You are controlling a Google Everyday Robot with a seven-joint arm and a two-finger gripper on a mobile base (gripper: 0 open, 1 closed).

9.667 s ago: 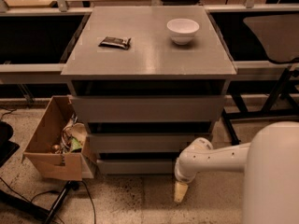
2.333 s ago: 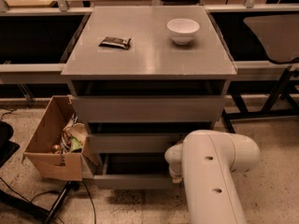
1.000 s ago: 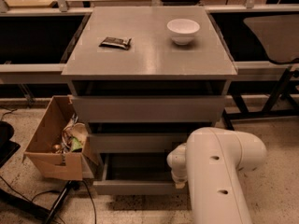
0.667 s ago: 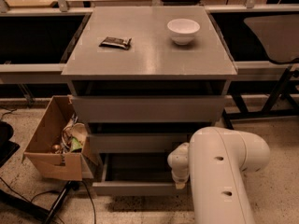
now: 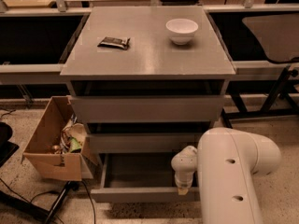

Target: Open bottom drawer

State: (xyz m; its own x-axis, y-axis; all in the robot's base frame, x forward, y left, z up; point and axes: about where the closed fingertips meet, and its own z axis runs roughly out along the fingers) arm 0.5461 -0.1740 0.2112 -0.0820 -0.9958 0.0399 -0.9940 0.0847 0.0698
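The hand (image 5: 183, 188) hangs at the front rim of the bottom drawer (image 5: 135, 174), which stands pulled out, its grey tray stretching left of the hand. Whether the hand is clenched or released cannot be told.

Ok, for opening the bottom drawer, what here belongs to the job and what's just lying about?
Job: bottom drawer, pulled out; gripper at its front edge, right side.
Lying about: white bowl and dark packet on the cabinet top; cardboard box of clutter on the floor.
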